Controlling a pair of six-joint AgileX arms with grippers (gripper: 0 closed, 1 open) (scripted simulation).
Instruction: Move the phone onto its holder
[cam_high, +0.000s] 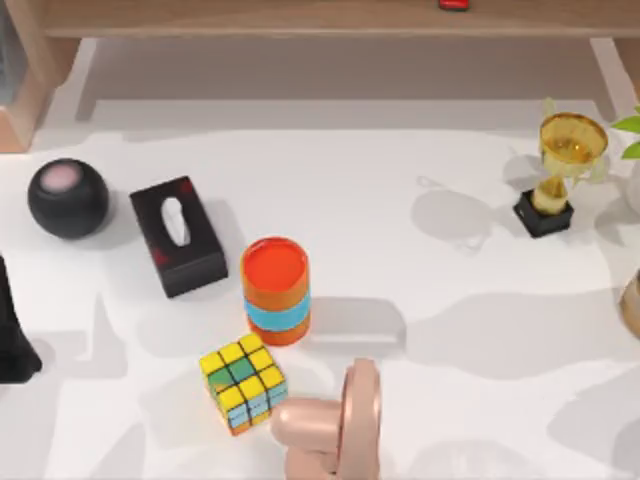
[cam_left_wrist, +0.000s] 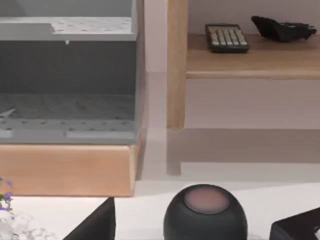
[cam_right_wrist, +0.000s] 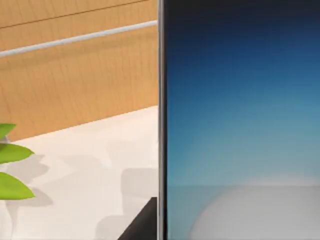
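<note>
Filling the right wrist view, one phone (cam_right_wrist: 240, 125) stands close before that camera, perhaps held; I cannot tell the right gripper's grip. One pink holder (cam_high: 335, 420) sits beside one cube (cam_high: 243, 383).

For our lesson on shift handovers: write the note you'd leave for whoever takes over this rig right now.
Left arm: parked at the table's left edge, near the black speaker.
Right arm: the phone is close before its wrist camera; its grip cannot be judged.
Holder: pink, beside the cube, with nothing on it.
Done: no placement yet.
Left: set the phone onto the holder.
</note>
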